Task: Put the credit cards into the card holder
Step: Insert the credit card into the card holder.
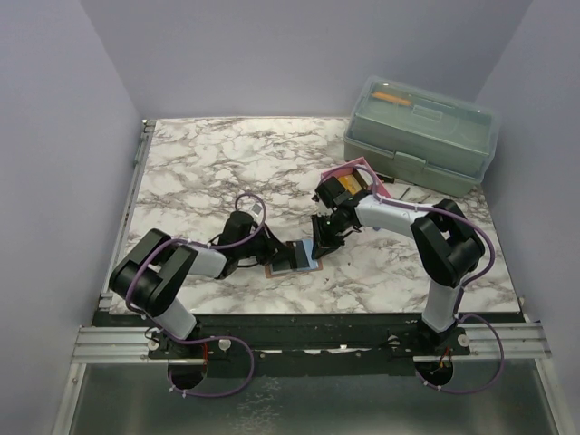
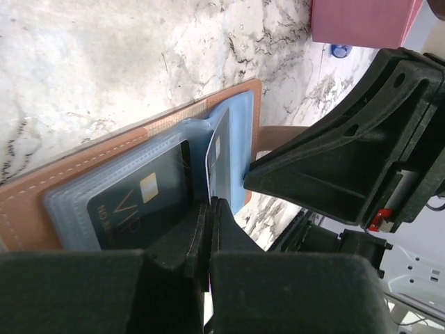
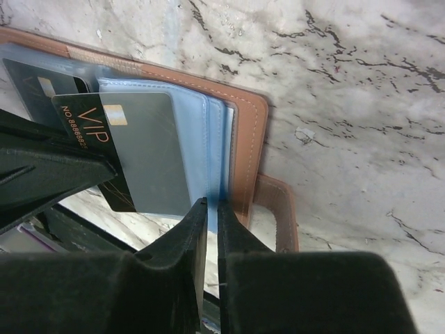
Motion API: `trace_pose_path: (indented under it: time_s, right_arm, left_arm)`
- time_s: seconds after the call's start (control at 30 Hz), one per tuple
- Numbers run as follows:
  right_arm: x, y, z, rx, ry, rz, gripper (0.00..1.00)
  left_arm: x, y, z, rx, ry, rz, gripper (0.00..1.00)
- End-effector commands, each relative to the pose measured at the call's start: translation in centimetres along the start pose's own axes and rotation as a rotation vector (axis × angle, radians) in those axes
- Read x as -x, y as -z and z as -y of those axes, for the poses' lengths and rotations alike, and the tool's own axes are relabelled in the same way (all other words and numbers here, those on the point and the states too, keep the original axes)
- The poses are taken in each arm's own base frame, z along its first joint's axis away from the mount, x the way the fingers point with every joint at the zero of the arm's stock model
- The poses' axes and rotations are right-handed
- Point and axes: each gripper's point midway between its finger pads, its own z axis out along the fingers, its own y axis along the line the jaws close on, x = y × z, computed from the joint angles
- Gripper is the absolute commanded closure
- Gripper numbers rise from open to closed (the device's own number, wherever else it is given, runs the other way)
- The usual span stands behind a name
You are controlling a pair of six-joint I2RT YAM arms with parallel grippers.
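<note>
The card holder (image 1: pixel 295 260) lies open on the marble, brown leather with blue plastic sleeves (image 3: pixel 208 132). One dark VIP card (image 2: pixel 139 202) sits in a sleeve. My left gripper (image 2: pixel 211 205) is shut on a second grey-and-black VIP card (image 3: pixel 142 149), held on edge over the open sleeves; in the left wrist view this card (image 2: pixel 217 163) shows almost edge-on. My right gripper (image 3: pixel 212 203) is shut on the edge of a blue sleeve page and holds it up. From above, the left gripper (image 1: pixel 272 252) and the right gripper (image 1: pixel 319 243) meet over the holder.
A pink tray (image 1: pixel 379 188) with tools in it stands just behind the right arm; it also shows in the left wrist view (image 2: pixel 361 21). A large grey-green toolbox (image 1: pixel 421 136) stands at the back right. The holder's leather strap (image 3: pixel 278 209) lies on the marble.
</note>
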Motion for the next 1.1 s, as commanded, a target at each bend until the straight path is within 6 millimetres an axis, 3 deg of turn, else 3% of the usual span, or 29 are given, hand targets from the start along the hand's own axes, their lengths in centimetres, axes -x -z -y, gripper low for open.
trace_pose_path:
  time_s: [0.0, 0.2, 0.37, 0.5, 0.6, 0.7, 0.83, 1.07]
  right_arm:
    - [0.0, -1.0, -1.0, 0.073, 0.001, -0.006, 0.89]
    - [0.1, -1.3, -0.9, 0.075, 0.006, 0.000, 0.91]
    - [0.4, -1.2, -1.0, 0.074, 0.014, 0.009, 0.93]
    - [0.6, -1.2, -0.8, 0.058, 0.017, 0.016, 0.93]
    - [0.6, -1.2, -0.5, 0.046, 0.017, 0.020, 0.94]
    - [0.6, -1.1, -0.5, 0.043, 0.022, 0.021, 0.94]
    - [0.7, -1.2, -0.4, 0.039, 0.032, 0.024, 0.94]
    - [1.8, -1.0, -0.3, 0.014, 0.066, 0.046, 0.94]
  left_arm:
    - [0.6, -0.3, 0.1, 0.079, -0.010, 0.049, 0.99]
    - [0.7, -0.1, -0.6, 0.160, -0.013, 0.045, 0.81]
    - [0.2, -0.9, -0.8, 0.187, -0.031, 0.020, 0.79]
    - [0.2, -1.5, 0.6, 0.182, -0.059, 0.010, 0.77]
    - [0.4, -1.2, 1.5, 0.169, -0.086, 0.011, 0.67]
    - [0.1, -0.9, 1.0, 0.204, -0.098, -0.014, 0.58]
    - [-0.4, -1.3, 0.4, 0.222, -0.088, -0.052, 0.55]
    - [-1.6, -3.4, 1.2, 0.279, -0.153, -0.118, 0.51]
